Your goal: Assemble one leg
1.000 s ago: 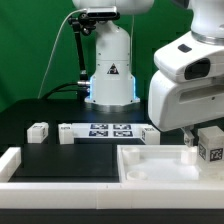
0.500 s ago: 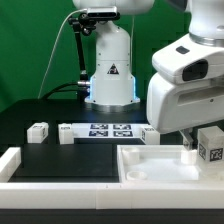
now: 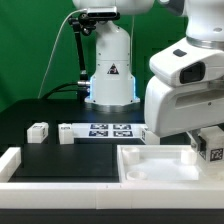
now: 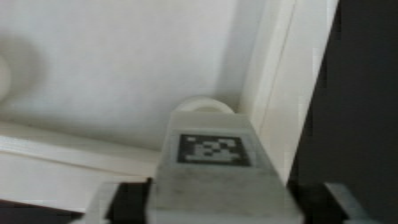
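Note:
My gripper is shut on a leg, a small white block with a black-and-white tag, its dark fingers pressed against both sides. In the exterior view the gripper holds this leg at the right edge, just above the large white square panel. The wrist view shows the panel's surface and its raised edge directly beneath the leg. Three more legs rest on the black table, two at the left and one partly hidden behind the arm.
The marker board lies across the middle of the table. A white raised rail runs along the front left. The robot's base stands behind, and the bulky wrist hides the right side.
The arm has moved down slightly, and the held leg sits a touch lower over the panel. The gripper's fingers have moved closer together.

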